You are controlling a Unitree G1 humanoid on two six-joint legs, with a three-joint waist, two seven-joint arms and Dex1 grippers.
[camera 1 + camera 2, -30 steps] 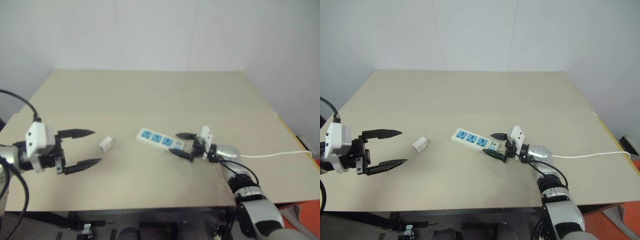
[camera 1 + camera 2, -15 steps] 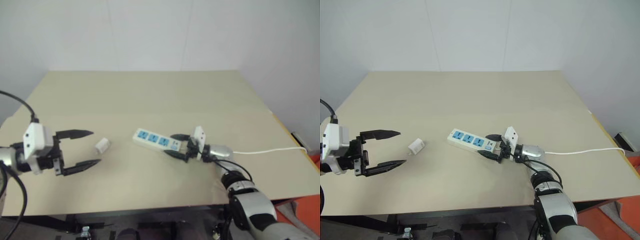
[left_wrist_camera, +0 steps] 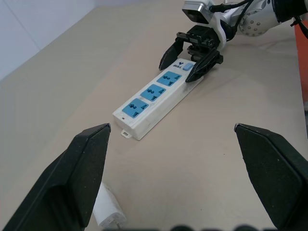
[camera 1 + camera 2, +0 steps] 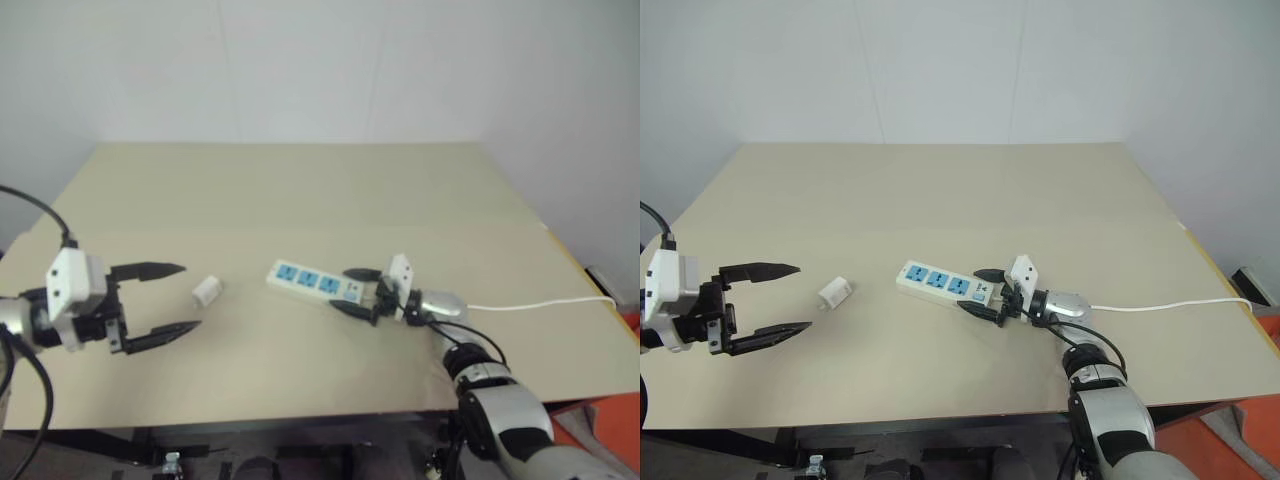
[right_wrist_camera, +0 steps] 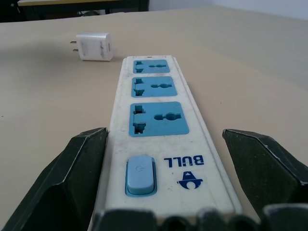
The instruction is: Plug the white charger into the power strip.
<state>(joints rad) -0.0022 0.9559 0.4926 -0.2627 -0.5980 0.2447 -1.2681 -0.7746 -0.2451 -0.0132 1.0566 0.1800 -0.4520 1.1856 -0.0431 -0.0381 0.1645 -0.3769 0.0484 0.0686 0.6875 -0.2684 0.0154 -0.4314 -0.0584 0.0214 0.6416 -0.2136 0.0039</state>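
The white charger [image 4: 207,291] lies on its side on the table, left of the power strip [image 4: 312,282]. The strip is a flat white bar with three blue sockets, lying at a slant, its switch end toward the right. My left gripper [image 4: 190,296] hovers open just left of the charger, which sits slightly beyond its fingertips [image 3: 89,163] with its prongs showing [image 5: 95,45]. My right gripper [image 4: 340,289] is open, one black finger [image 5: 82,168] on each side of the strip's switch end, close to its sides.
A thin white cord [image 4: 540,303] runs from behind my right gripper to the table's right edge. The beige table [image 4: 300,190] stretches wide behind the strip up to a white wall. The front edge lies close below both grippers.
The whole picture has shifted a little with the camera. Both grippers, the charger and the strip keep their places relative to each other.
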